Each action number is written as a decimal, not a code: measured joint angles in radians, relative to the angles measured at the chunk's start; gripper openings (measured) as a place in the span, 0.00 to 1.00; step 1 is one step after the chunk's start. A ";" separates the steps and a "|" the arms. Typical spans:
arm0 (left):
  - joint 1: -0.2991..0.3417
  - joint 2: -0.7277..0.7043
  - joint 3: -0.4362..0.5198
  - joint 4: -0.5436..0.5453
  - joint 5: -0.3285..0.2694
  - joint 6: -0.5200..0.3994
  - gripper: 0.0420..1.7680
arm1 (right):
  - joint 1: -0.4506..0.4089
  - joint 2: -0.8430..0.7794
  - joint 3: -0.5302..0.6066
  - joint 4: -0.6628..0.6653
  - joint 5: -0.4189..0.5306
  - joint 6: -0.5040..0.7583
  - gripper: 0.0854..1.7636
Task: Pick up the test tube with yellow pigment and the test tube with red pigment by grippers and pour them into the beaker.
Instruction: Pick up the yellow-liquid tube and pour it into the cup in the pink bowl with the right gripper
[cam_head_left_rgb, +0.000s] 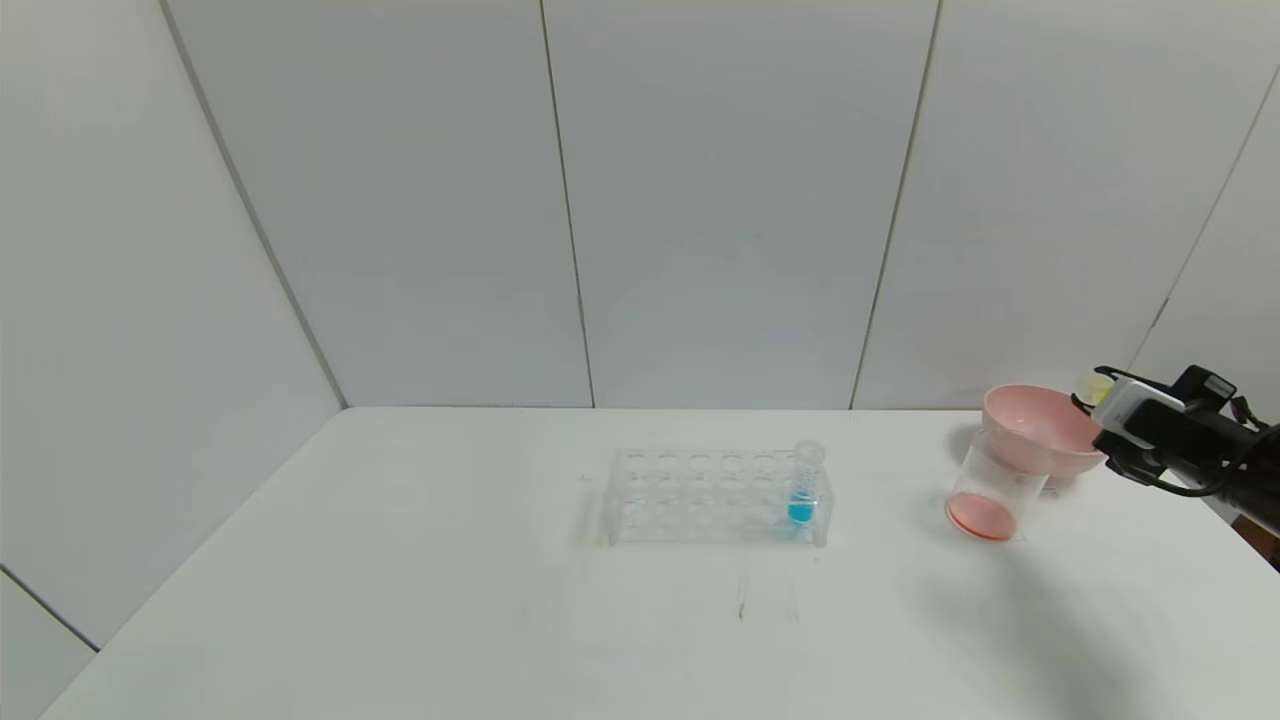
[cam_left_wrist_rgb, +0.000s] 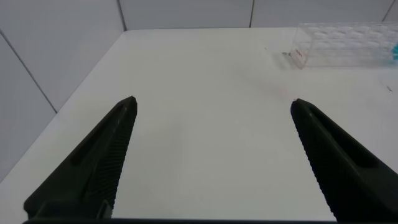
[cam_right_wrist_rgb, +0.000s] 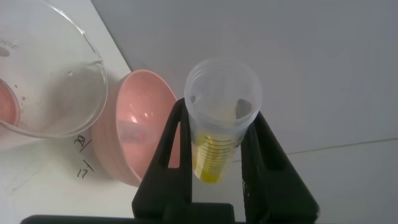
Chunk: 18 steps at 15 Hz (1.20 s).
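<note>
My right gripper (cam_head_left_rgb: 1088, 400) is at the far right, just right of the pink bowl, shut on the test tube with yellow pigment (cam_head_left_rgb: 1094, 385). In the right wrist view the tube (cam_right_wrist_rgb: 214, 155) sits between the black fingers (cam_right_wrist_rgb: 171, 143) with its open mouth toward the camera and yellow liquid at its round end. The beaker (cam_head_left_rgb: 988, 490) stands in front of the bowl with red-orange liquid at its bottom; it also shows in the right wrist view (cam_right_wrist_rgb: 56, 93). The test tube with red pigment is out of view. My left gripper (cam_left_wrist_rgb: 213, 102) is open and empty over bare table.
A pink bowl (cam_head_left_rgb: 1040, 432) sits tilted behind the beaker, and shows in the right wrist view (cam_right_wrist_rgb: 134, 124). A clear tube rack (cam_head_left_rgb: 715, 495) stands mid-table holding a blue-liquid tube (cam_head_left_rgb: 804, 490); the rack shows in the left wrist view (cam_left_wrist_rgb: 342, 43). White walls close the back.
</note>
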 joint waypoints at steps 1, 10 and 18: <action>0.000 0.000 0.000 0.000 0.000 0.000 1.00 | 0.002 0.001 -0.006 0.021 -0.003 -0.037 0.25; 0.000 0.000 0.000 0.000 0.000 0.000 1.00 | 0.037 0.011 -0.033 0.044 -0.002 -0.208 0.25; 0.000 0.000 0.000 0.000 0.000 0.000 1.00 | 0.050 0.021 -0.057 0.122 -0.068 -0.358 0.25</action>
